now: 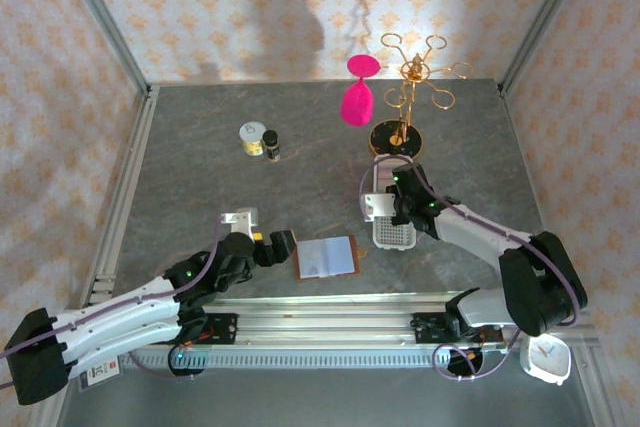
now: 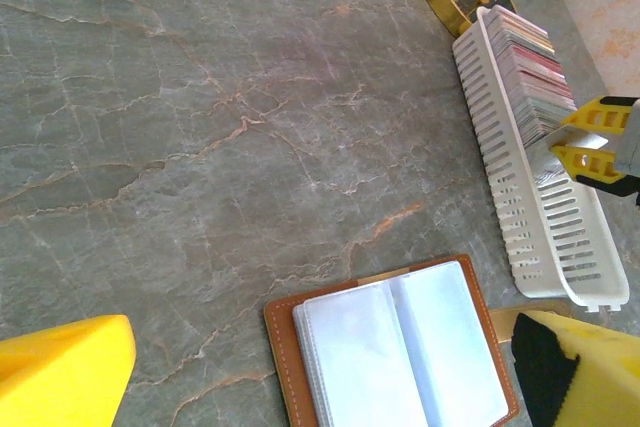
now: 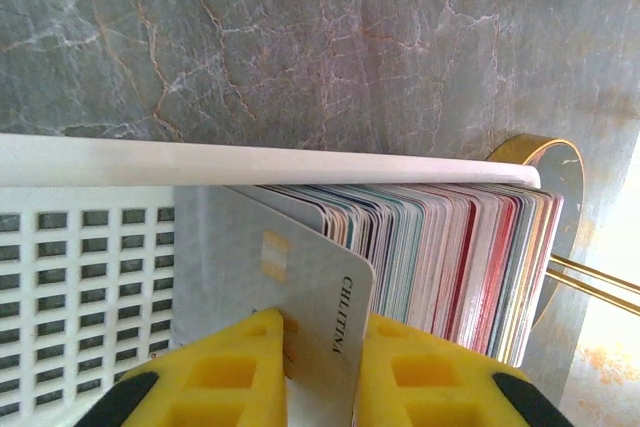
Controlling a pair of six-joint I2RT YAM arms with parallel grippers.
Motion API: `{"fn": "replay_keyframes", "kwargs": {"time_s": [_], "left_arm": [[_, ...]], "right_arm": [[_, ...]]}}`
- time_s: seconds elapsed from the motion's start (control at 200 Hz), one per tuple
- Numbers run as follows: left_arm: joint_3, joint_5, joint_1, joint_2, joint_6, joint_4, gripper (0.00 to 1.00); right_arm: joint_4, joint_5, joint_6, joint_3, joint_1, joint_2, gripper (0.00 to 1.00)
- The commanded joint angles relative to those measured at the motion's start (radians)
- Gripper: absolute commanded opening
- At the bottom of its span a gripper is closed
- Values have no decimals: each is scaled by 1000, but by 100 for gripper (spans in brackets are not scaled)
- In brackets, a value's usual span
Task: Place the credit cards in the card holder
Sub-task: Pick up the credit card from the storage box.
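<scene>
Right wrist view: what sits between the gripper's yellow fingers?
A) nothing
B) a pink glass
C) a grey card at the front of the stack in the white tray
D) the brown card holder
C: a grey card stands between the yellow fingers of the right gripper, fronting the card stack in the white tray.

Grey marble-look tabletop (image 1: pixel 190 177) w/ floral wallpaper walls (image 1: pixel 230 7) on 3 sides, shadows (image 1: pixel 310 32) on back wall.
</scene>
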Motion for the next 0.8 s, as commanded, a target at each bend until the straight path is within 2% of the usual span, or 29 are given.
{"fn": "replay_keyframes", "kwargs": {"time_s": [0.0, 0.2, 0.475, 0.641, 0.796], "left_arm": [[-7, 6, 8, 5, -4, 32, 98], [-10, 8, 8, 12, -9, 35, 97], [-10, 12, 8, 15, -14, 43, 97], [-4, 17, 8, 18, -22, 43, 96], [14, 28, 8, 24, -27, 35, 96]], "right_arm": [[46, 51, 12, 44, -9, -35, 20], [46, 48, 16, 37, -9, -40, 19], [24, 32, 41, 33, -9, -77, 5], [-66, -10, 75, 17, -5, -146, 0], [-192, -62, 147, -7, 25, -297, 0]]}}
